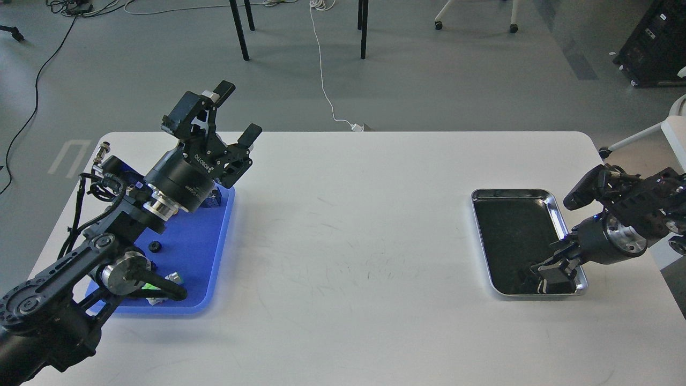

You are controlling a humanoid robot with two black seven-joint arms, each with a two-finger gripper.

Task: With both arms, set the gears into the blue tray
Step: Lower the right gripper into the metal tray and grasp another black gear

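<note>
The blue tray (199,244) lies at the table's left side. One small black gear (155,247) rests on its floor, just right of my left arm. My left gripper (238,111) is held up over the tray's far right corner, open, with nothing between its fingers. My right gripper (547,271) reaches down into the near right corner of the silver-rimmed metal tray (557,206). Its dark fingers blend with the tray's black inside, so their state and anything between them are unclear.
A green-and-white switch block (161,288) sits at the blue tray's near edge, partly behind my left arm. A small dark part (215,198) lies under the left wrist. White tabletop stretches between the two trays.
</note>
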